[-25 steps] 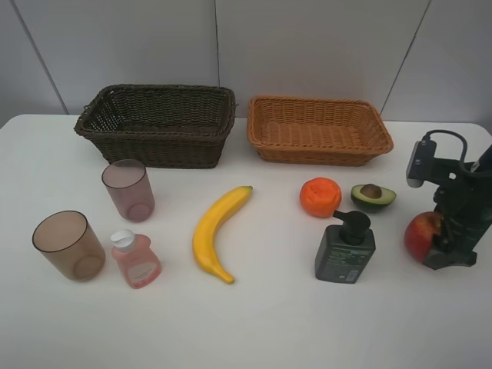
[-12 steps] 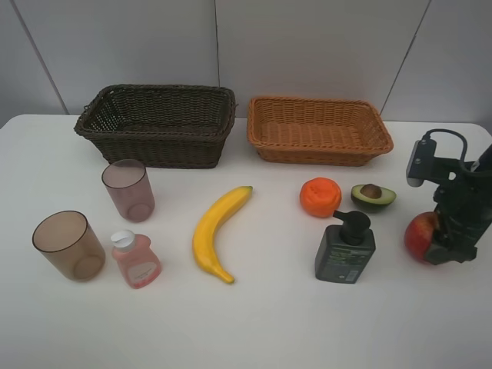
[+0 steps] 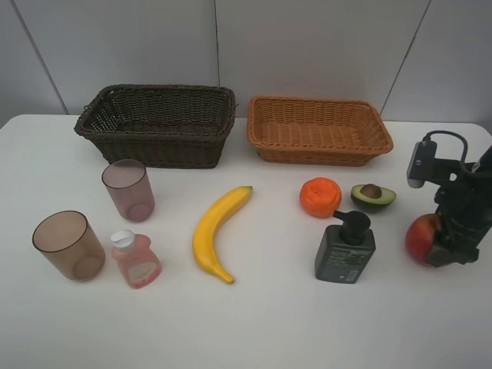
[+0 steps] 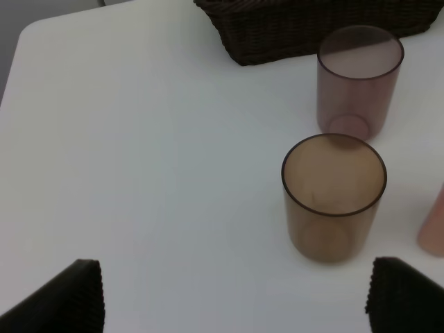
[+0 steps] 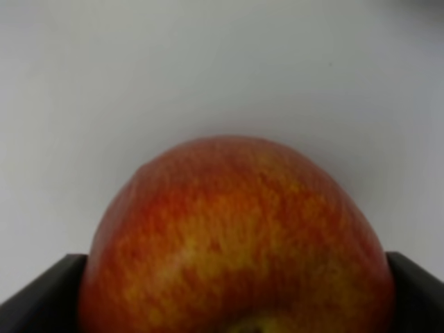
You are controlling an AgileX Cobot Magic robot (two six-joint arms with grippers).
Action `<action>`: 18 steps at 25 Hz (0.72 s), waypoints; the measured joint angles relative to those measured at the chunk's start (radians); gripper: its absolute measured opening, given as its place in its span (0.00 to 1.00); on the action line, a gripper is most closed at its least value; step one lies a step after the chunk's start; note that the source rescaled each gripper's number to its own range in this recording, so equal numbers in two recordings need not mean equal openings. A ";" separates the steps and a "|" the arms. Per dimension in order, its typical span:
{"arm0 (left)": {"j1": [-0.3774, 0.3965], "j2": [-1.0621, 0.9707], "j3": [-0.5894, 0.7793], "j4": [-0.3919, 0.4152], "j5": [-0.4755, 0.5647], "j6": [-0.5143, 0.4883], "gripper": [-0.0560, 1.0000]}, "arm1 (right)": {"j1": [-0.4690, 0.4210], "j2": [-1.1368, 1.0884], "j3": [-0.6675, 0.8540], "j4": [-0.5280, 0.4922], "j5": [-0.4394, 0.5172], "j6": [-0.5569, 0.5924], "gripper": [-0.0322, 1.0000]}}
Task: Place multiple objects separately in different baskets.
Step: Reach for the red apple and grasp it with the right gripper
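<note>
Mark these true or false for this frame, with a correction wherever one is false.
1. The yellow banana lies on the table, outside both baskets. True.
2. The right gripper is closed on the orange tangerine. False: it is closed on the red apple.
3. The dark green pump bottle stands upright. True.
4. The halved avocado touches the pump bottle. False: it lies apart from it, next to the tangerine.
5. The left gripper is open, holding nothing. True.
</note>
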 joint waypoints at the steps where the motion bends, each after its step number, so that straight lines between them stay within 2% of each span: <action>1: 0.000 0.000 0.000 0.000 0.000 0.000 1.00 | 0.000 0.000 0.000 0.000 0.000 0.000 0.74; 6: 0.000 0.000 0.000 0.000 0.000 0.000 1.00 | 0.000 0.000 -0.006 0.013 0.013 0.000 0.74; 18: 0.000 0.000 0.000 0.000 0.000 0.000 1.00 | 0.000 0.001 -0.142 0.056 0.206 0.000 0.74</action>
